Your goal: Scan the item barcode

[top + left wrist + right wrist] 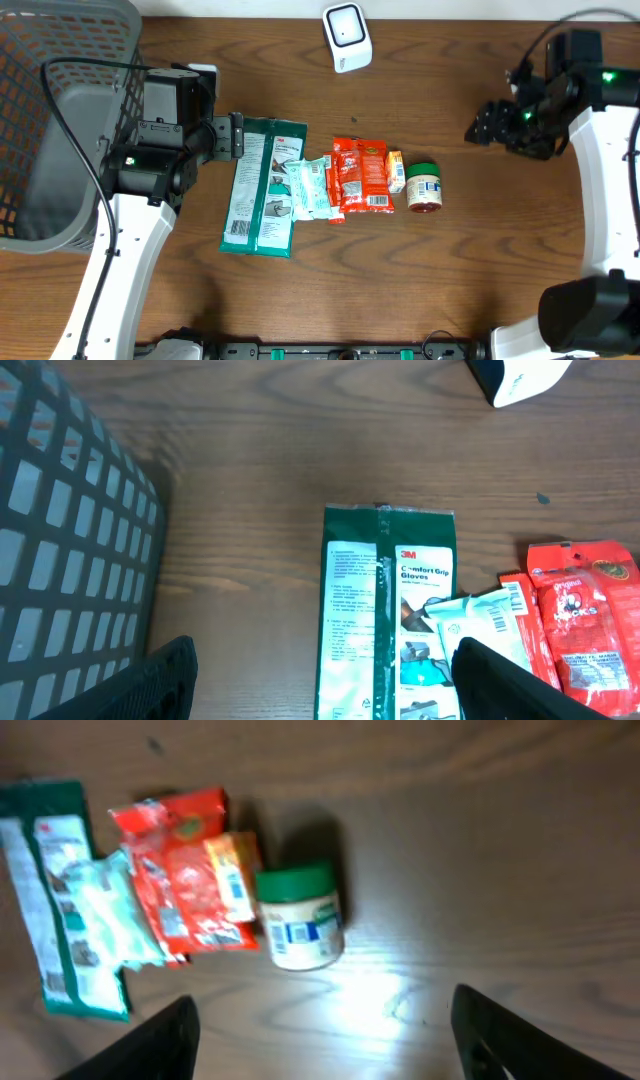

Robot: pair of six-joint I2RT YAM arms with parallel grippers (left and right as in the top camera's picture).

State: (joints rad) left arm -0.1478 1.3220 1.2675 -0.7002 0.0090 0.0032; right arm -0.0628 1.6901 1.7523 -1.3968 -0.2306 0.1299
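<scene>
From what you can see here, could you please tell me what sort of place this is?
Probably a mock checkout bench: a white scanner, a grey basket, and a gloves pack, snack packs and a jar on a wooden table.

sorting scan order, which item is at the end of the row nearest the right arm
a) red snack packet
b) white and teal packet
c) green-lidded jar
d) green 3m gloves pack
c: in the overhead view the green-lidded jar ends the row on the right arm's side, just past the small yellow packet, while the 3M gloves pack lies at the opposite end.
</scene>
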